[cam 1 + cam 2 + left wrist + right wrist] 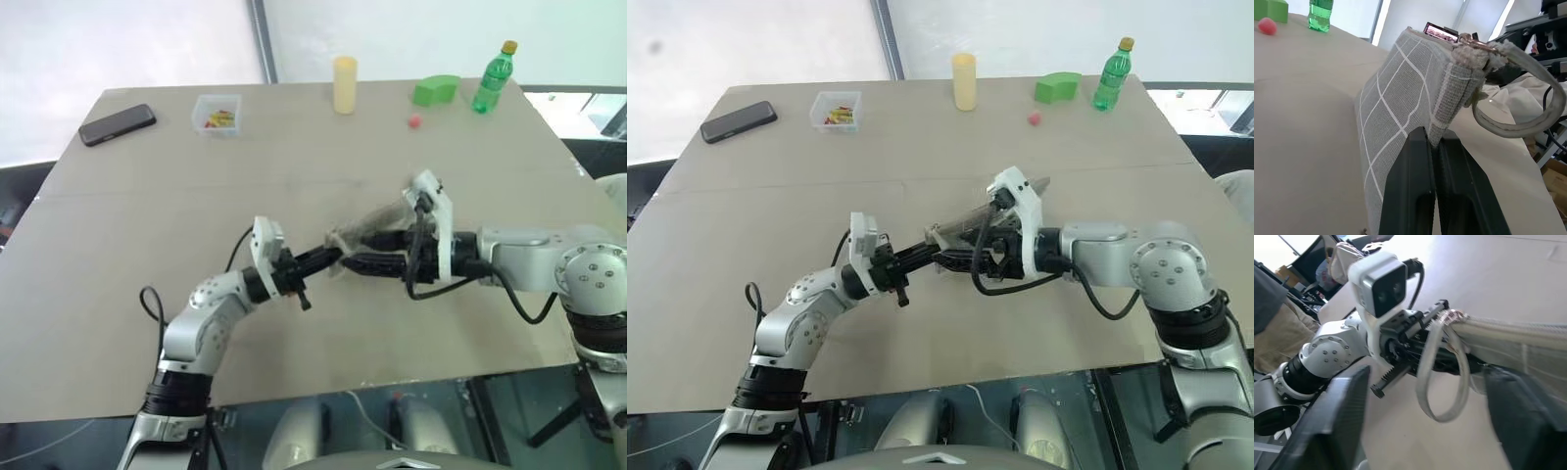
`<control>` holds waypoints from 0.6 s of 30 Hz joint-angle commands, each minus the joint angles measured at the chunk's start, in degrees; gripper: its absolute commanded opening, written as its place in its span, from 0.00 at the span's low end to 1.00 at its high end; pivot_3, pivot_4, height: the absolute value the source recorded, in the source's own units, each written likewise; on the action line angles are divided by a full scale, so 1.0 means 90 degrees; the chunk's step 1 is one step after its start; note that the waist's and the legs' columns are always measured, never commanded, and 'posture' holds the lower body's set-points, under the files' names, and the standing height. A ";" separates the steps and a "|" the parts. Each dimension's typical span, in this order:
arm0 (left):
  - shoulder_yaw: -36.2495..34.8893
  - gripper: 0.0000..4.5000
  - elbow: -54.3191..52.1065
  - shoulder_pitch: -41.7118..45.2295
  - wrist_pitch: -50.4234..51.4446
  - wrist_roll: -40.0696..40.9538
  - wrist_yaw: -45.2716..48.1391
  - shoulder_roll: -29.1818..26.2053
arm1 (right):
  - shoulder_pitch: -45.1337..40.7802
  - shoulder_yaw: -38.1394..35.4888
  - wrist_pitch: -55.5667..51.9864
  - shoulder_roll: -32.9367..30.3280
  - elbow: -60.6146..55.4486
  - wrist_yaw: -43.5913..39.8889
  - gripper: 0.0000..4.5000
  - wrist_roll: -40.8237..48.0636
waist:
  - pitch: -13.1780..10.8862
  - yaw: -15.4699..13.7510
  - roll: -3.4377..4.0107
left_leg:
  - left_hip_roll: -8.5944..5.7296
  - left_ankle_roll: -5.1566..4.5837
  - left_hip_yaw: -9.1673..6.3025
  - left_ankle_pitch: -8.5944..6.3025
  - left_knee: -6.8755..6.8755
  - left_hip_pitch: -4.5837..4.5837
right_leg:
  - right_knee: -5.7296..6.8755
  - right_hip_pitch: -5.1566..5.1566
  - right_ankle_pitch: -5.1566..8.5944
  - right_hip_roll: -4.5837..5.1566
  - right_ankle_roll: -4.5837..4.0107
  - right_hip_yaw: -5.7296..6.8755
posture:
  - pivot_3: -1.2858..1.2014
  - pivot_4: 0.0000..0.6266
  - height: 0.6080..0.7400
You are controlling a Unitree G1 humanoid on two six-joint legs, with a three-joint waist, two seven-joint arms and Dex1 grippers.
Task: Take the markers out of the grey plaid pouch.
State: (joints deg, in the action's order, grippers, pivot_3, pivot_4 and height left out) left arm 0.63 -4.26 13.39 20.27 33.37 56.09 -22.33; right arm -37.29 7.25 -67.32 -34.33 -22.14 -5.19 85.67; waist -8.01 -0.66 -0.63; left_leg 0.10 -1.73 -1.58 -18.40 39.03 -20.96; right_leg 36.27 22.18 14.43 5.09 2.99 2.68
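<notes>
1. The grey plaid pouch [1400, 107] hangs in the air above the middle of the brown table [147, 186], held at one end by the left gripper alone.
2. The left gripper [1436, 147] has its two black fingers [1410, 186] pressed together on the end seam of the pouch, just below the point where the pale cord loop [1528, 117] is fastened.
3. That loop hangs free from the pinched end; in the right wrist view it droops in a long oval [1442, 377] just in front of the left gripper's white camera housing [1378, 281].
4. The right gripper [970, 257] points across toward the robot's left and lies along the pouch, close to the left gripper's fingertips.
5. Its two fingers [1337, 421] stand well apart in the right wrist view, one on each side of the pouch and loop; they do not clamp anything that can be seen.
6. No markers can be made out, and whether the pouch is open at its far end cannot be told.
7. Along the far edge of the table stand a black phone [118, 124], a small clear tray [217, 115] with coloured bits, a pale yellow cylinder [344, 84], a green block [436, 90], a small red ball [414, 121] and a green bottle [493, 76], all well apart from the pouch.
</notes>
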 commanded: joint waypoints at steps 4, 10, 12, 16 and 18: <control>-0.0010 0.00 0.0102 0.0114 -0.0275 -0.0094 0.0119 0.0086 | -0.0049 -0.0010 -0.0095 0.0155 -0.0083 0.0033 0.15 0.0172 | -0.0001 -0.0001 0.0001 | 0.0000 -0.0001 0.0000 0.0000 0.0000 0.0000 | -0.0001 0.0000 0.0000 0.0000 0.0000 -0.0001 | 0.52 0.24 1.00; 0.0025 0.00 0.0137 0.0161 -0.0347 -0.0144 0.0130 0.0191 | 0.0065 0.0080 -0.0147 0.0350 0.0001 0.0170 0.01 -0.0058 | -0.0001 0.0006 0.0001 | -0.0001 -0.0001 0.0000 -0.0001 0.0000 -0.0001 | 0.0000 0.0001 0.0000 0.0000 0.0000 0.0000 | 0.52 0.24 1.00; 0.0024 0.00 0.0124 0.0154 -0.0353 -0.0162 0.0149 0.0205 | 0.0094 0.0080 -0.0159 0.0374 0.0001 0.0155 0.01 -0.0166 | -0.0001 0.0006 0.0002 | -0.0001 -0.0001 0.0000 -0.0001 -0.0001 -0.0001 | 0.0000 0.0002 0.0000 0.0000 0.0000 -0.0001 | 0.52 0.24 1.00; 0.0027 0.00 0.0111 0.0150 -0.0357 -0.0176 0.0167 0.0215 | 0.0176 0.0028 -0.0179 0.0436 0.0086 0.0161 0.06 -0.0188 | -0.0001 0.0005 0.0002 | -0.0001 -0.0001 0.0000 -0.0001 -0.0001 -0.0002 | -0.0001 0.0002 0.0000 0.0000 0.0000 -0.0001 | 0.52 0.24 1.00; 0.0042 0.00 0.0093 0.0132 -0.0373 -0.0195 0.0173 0.0221 | 0.0211 -0.0015 -0.0169 0.0508 0.0155 0.0300 0.21 -0.0108 | -0.0001 0.0006 0.0002 | -0.0001 -0.0001 0.0000 -0.0001 0.0000 -0.0002 | -0.0001 0.0002 0.0000 0.0000 0.0000 -0.0001 | 0.52 0.24 1.00</control>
State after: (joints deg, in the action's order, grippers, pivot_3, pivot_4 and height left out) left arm 0.65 -2.09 14.27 18.17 31.52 57.07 -20.60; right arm -35.45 8.51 -68.84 -30.23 -20.70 -3.20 83.55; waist -8.02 -0.60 -0.62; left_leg 0.10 -1.74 -1.57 -18.40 39.02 -20.98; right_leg 36.27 22.20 14.43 5.09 2.99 2.68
